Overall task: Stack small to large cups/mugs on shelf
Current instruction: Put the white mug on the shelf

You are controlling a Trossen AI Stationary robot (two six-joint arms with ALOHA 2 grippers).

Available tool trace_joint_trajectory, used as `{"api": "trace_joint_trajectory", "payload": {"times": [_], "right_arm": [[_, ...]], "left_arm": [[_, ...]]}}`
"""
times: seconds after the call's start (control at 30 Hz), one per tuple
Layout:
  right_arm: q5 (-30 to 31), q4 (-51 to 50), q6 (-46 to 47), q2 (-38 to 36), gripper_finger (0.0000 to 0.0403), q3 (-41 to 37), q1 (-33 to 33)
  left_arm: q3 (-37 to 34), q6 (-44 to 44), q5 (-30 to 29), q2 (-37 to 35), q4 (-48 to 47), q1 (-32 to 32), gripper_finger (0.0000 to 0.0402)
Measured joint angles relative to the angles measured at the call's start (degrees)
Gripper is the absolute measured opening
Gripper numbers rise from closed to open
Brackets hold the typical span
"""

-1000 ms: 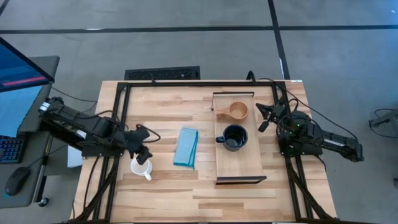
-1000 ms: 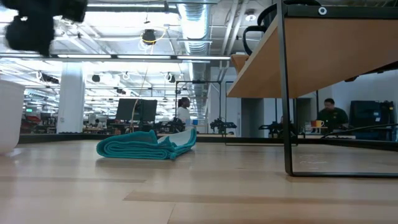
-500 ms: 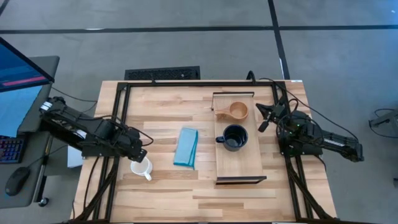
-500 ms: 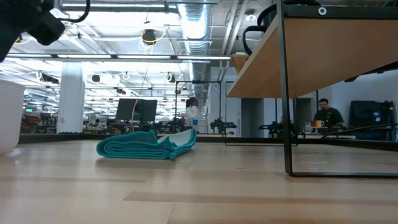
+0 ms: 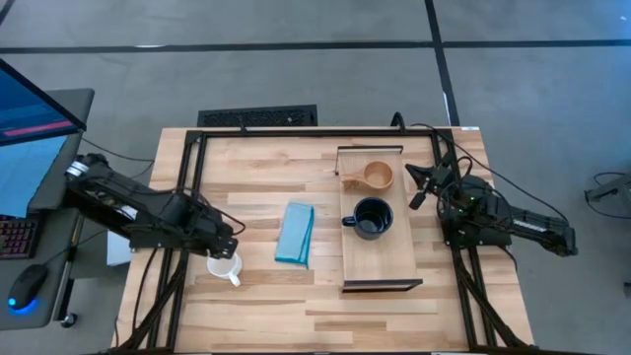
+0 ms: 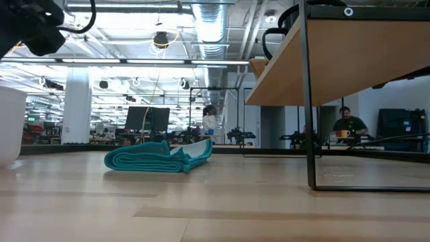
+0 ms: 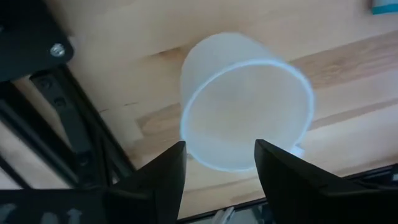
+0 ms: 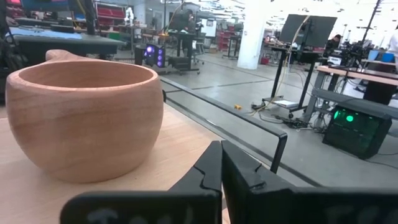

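High view: the white mug (image 5: 224,265) is seen standing upright on the tabletop (image 5: 256,296), near its left edge and well apart from the shelf (image 5: 377,254), with the blue cloth (image 5: 295,233) lying between them. The left gripper (image 5: 226,243) is held just above the mug with its jaws about half open; in the left wrist view the mug's rim (image 7: 247,106) is framed between the two fingers (image 7: 163,176), nothing yet being gripped.

A tip-over is judged the main risk: if one finger is brought down onto the rim, the mug could be knocked toward the table's left edge. A carry kept too low could drag the cloth.

The navy mug (image 5: 371,218) and wooden cup (image 5: 377,177) already occupy the shelf's far and middle parts, so only the near end is left free. The right gripper (image 5: 422,186), jaws pressed together, waits just beside the wooden cup (image 8: 84,115), narrowing room on that side.
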Motion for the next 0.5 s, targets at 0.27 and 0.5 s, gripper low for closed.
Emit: {"api": "trace_joint_trajectory", "payload": {"times": [0.27,0.5], "right_arm": [[0.0,0.0,0.0,0.0,0.0024,0.0,0.0],[0.0,0.0,0.0,0.0,0.0027,0.0,0.0]], "left_arm": [[0.0,4.6,2.8,3.3,0.3,0.0,0.0183],[0.0,5.9,2.2,4.4,0.4,0.0,0.0183]]}}
